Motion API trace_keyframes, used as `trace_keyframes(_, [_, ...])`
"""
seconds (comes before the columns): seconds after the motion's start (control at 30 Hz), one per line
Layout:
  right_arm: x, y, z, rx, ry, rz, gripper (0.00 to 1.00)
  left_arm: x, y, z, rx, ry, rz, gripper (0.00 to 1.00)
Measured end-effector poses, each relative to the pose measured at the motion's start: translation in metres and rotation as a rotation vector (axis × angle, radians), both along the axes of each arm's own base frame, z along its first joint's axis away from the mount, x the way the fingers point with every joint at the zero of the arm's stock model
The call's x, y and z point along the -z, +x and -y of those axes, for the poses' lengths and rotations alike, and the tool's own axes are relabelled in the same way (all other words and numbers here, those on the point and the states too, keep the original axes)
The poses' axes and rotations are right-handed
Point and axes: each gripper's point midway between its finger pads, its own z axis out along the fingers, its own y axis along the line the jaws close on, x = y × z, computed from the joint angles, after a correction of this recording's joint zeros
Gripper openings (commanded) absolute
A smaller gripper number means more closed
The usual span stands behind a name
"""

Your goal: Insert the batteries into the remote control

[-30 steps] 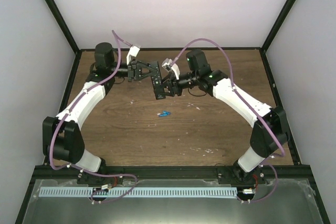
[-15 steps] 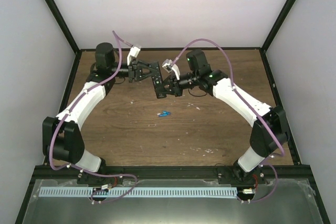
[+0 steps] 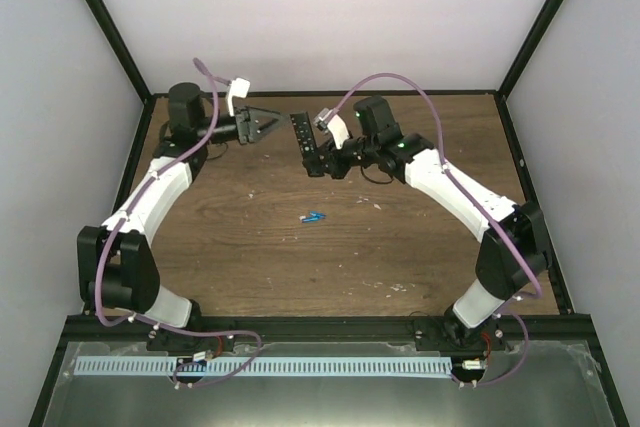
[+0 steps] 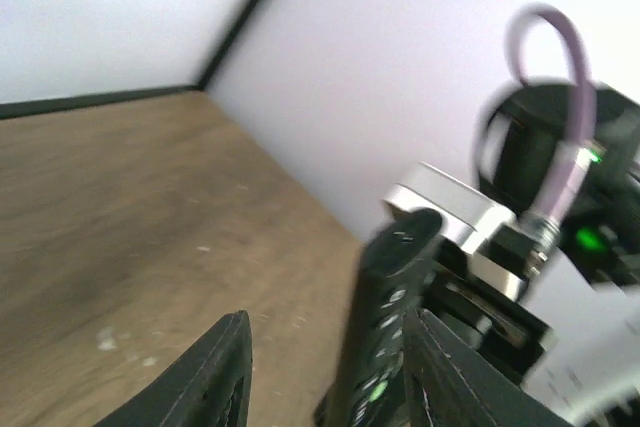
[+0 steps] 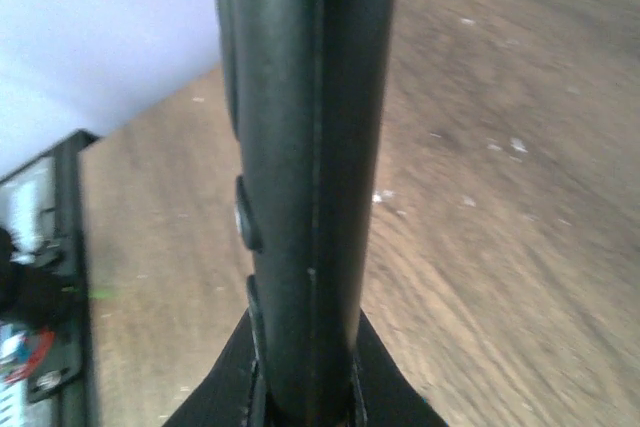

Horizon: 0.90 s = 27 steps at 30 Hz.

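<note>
The slim black rectangular plastic remote control (image 3: 307, 145) is held off the brown wooden table (image 3: 250, 247), towards the far side of it. The right gripper (image 3: 322, 161) is clamped on the end of the remote control nearer to the arm bases. In the right wrist view its two dark fingers (image 5: 225, 397) press on both sides of the bar, which rises from between them and fills the middle of that view. One long edge of the remote control faces that camera, with small raised bumps along it.

The left gripper (image 3: 270, 127) is just to the left of the remote control's far end. It points at it but does not touch it. Its jaws are spread and nothing is inside them (in the left wrist view the two black fingers (image 4: 225, 377) stand wide apart, and the remote control shows beyond them with pale button marks on its face).

The two small bright blue cylinder batteries (image 3: 314, 216) lie together on the table, on the side of the remote control towards the arm bases, and well apart from it. No gripper touches them.
</note>
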Motion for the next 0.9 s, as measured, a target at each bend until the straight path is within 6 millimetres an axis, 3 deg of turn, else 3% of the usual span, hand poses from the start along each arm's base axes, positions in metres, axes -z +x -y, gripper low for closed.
trace_keyframes(0.17, [0.021,0.032,0.021,0.205,-0.17,0.089,0.01,0.01,0.044,-0.041,-0.323,0.005,-0.133,0.43])
trace_keyframes(0.4, [0.029,0.054,0.031,0.433,-0.437,0.347,0.01,0.035,0.063,-0.066,-0.604,-0.017,-0.411,0.43])
trace_keyframes(0.7, [0.047,0.078,0.011,0.545,-0.709,0.694,0.01,0.045,0.061,-0.061,-0.726,-0.091,-0.626,0.43])
trace_keyframes(0.9, [0.037,0.086,0.012,0.604,-0.747,0.833,0.01,0.039,0.055,-0.056,-0.739,-0.127,-0.67,0.43])
